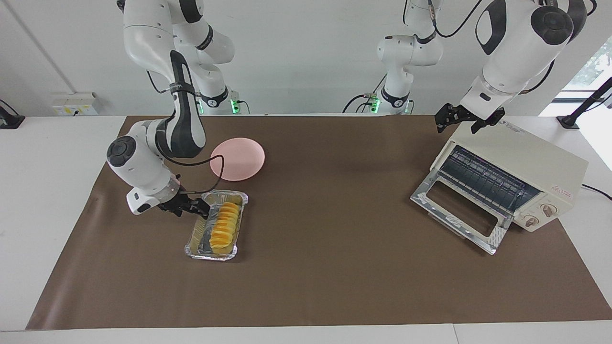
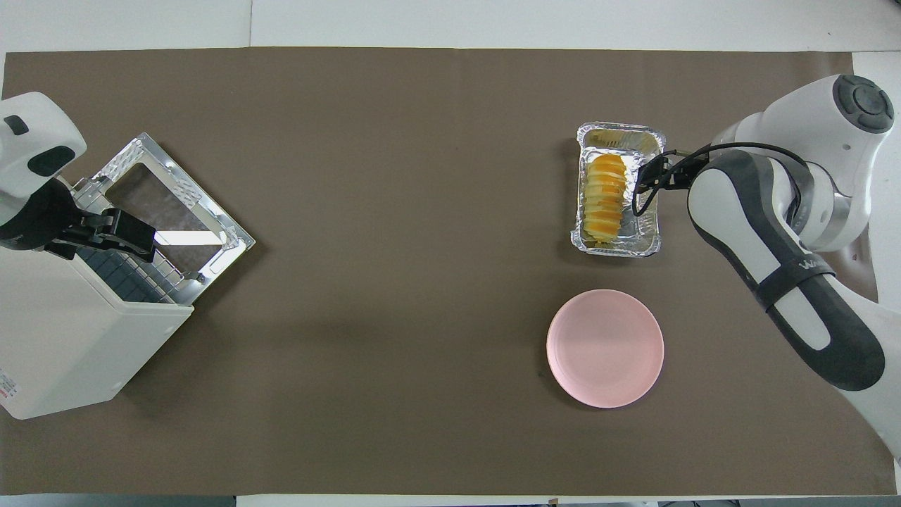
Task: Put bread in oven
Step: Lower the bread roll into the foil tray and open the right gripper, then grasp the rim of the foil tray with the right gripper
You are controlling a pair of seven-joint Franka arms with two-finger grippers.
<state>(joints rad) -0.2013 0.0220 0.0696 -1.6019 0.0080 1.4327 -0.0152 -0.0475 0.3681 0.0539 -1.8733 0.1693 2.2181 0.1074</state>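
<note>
Right gripper (image 1: 200, 208) mine, jaws apart, holding nothing, at the crinkled silver foil tray (image 1: 192, 248) rim. Ridged yellow-orange bread loaf (image 1: 224, 228) lies just beside it in that tray: probably light, soft, crushable (grip mid-length across the sides). Brown mat (image 1: 325, 267), white wall. Cream-white toaster oven (image 1: 535, 165) well apart, door down; left gripper (image 1: 460, 120) waits open over it.

bread (image 1: 224, 228): ridged yellow-orange loaf, flat in foil tray (image 1: 193, 242) | oven (image 1: 514, 179): cream, door down
</note>
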